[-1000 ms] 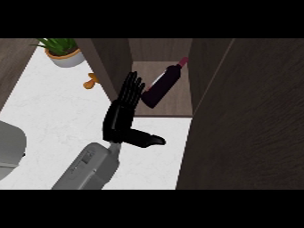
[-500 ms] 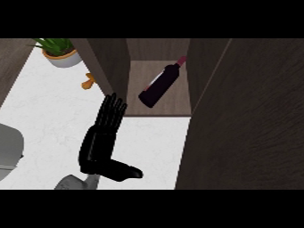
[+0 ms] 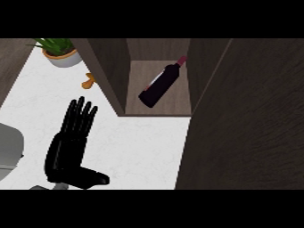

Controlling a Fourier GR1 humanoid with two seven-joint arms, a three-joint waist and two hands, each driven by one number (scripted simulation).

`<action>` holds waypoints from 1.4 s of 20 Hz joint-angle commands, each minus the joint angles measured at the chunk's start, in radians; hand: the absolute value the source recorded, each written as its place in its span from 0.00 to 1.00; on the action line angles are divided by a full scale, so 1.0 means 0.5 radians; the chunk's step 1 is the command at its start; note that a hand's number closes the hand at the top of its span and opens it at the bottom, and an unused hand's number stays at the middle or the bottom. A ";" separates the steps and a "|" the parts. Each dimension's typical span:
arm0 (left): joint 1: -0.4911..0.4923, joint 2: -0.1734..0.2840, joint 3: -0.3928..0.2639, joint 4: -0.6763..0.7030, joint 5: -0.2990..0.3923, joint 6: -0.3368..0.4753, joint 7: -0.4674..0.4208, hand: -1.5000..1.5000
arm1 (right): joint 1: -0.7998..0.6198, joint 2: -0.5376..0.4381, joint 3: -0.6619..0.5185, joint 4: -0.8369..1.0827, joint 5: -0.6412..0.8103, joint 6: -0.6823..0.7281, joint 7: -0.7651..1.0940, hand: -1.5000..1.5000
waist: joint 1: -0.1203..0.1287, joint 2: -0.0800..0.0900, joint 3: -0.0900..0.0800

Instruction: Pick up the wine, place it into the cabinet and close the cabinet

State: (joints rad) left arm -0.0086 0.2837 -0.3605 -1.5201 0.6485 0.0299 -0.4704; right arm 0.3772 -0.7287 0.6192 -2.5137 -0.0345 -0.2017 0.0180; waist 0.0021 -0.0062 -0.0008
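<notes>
One black hand (image 3: 68, 149) in view at lower left, palm flat; fingers (image 3: 80, 113) straight, held together, pointing up the view; thumb splayed toward the right; holding nothing; which arm, unclear.

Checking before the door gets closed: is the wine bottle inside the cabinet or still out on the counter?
Inside. The wine bottle lies tilted on the cabinet shelf, neck toward the back, and no hand touches it.

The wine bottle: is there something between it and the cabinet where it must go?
Nothing visible does. The wine bottle already lies tilted inside the cabinet, on its shelf. The one hand in view is open over the counter, left of the cabinet opening and apart from the bottle.
</notes>
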 commanded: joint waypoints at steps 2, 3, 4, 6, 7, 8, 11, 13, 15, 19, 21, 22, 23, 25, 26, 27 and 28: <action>0.182 0.211 0.163 -0.091 0.059 -0.137 -0.046 0.00 | 0.094 -0.111 0.179 -0.438 -0.082 0.141 0.116 1.00 | 0.000 -0.003 -0.001; 0.079 0.186 0.211 0.014 0.107 -0.188 -0.042 0.00 | 0.049 -0.127 0.153 -0.509 -0.164 0.168 0.179 1.00 | -0.010 0.008 -0.003; 0.171 0.209 0.197 -0.132 0.090 -0.124 -0.010 0.00 | 0.092 -0.104 0.261 -0.473 -0.065 0.154 0.159 1.00 | -0.006 -0.003 -0.001; 0.230 0.332 0.335 -0.139 0.174 -0.248 -0.024 0.00 | 0.066 -0.076 0.242 -0.345 -0.077 0.179 0.070 1.00 | 0.002 0.002 0.000; 0.243 0.290 0.287 -0.174 0.138 -0.216 -0.022 0.00 | -0.013 -0.010 0.319 -0.429 0.029 0.116 0.223 1.00 | 0.005 0.003 -0.003; 0.276 0.343 0.336 -0.228 0.184 -0.223 0.030 0.00 | 0.123 -0.092 0.289 -0.458 0.011 0.132 0.114 1.00 | -0.016 -0.004 0.000; 0.284 0.380 0.402 -0.184 0.232 -0.310 0.018 0.00 | -0.087 0.048 0.390 -0.436 0.066 0.092 0.302 1.00 | 0.011 0.003 -0.005; 0.248 0.433 0.492 -0.073 0.290 -0.429 0.012 0.00 | -0.155 0.074 0.339 -0.390 -0.002 0.109 0.333 1.00 | 0.009 0.011 -0.005; 0.284 0.475 0.523 -0.137 0.275 -0.386 0.034 0.00 | -0.213 0.088 0.304 -0.415 -0.065 0.125 0.356 1.00 | 0.028 0.011 -0.005; 0.292 0.551 0.578 -0.142 0.364 -0.507 0.088 0.00 | -0.307 0.213 0.467 -0.327 0.027 0.109 0.433 1.00 | 0.037 0.007 -0.010; 0.295 0.531 0.568 -0.113 0.354 -0.523 0.082 0.00 | -0.360 0.224 0.421 -0.360 0.005 0.112 0.477 1.00 | 0.028 0.009 -0.009; 0.270 0.563 0.603 -0.140 0.375 -0.504 0.116 0.00 | -0.438 0.304 0.410 -0.213 -0.041 0.124 0.414 1.00 | 0.053 0.015 -0.007; 0.335 0.524 0.551 -0.114 0.329 -0.552 0.055 0.00 | -0.387 0.323 0.498 -0.222 -0.011 0.122 0.386 1.00 | 0.046 0.007 -0.010; 0.270 0.553 0.593 -0.120 0.377 -0.569 0.095 0.00 | -0.514 0.363 0.380 -0.189 -0.124 0.135 0.485 1.00 | 0.071 0.021 -0.010; 0.290 0.564 0.594 -0.073 0.365 -0.598 0.089 0.00 | -0.539 0.413 0.394 -0.131 -0.118 0.133 0.455 1.00 | 0.075 0.023 -0.011; 0.264 0.541 0.558 -0.173 0.346 -0.521 0.121 0.00 | -0.545 0.428 0.420 -0.159 -0.099 0.125 0.497 1.00 | 0.079 0.015 -0.011; 0.260 0.551 0.583 -0.121 0.366 -0.549 0.118 0.00 | -0.606 0.449 0.374 -0.154 -0.154 0.140 0.524 1.00 | 0.098 0.025 -0.014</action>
State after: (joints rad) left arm 0.1288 0.5541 -0.0747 -1.5812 0.8248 -0.2375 -0.4226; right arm 0.1550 -0.6534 0.6587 -2.4989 -0.0379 -0.0934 0.1801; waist 0.0354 0.0018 -0.0063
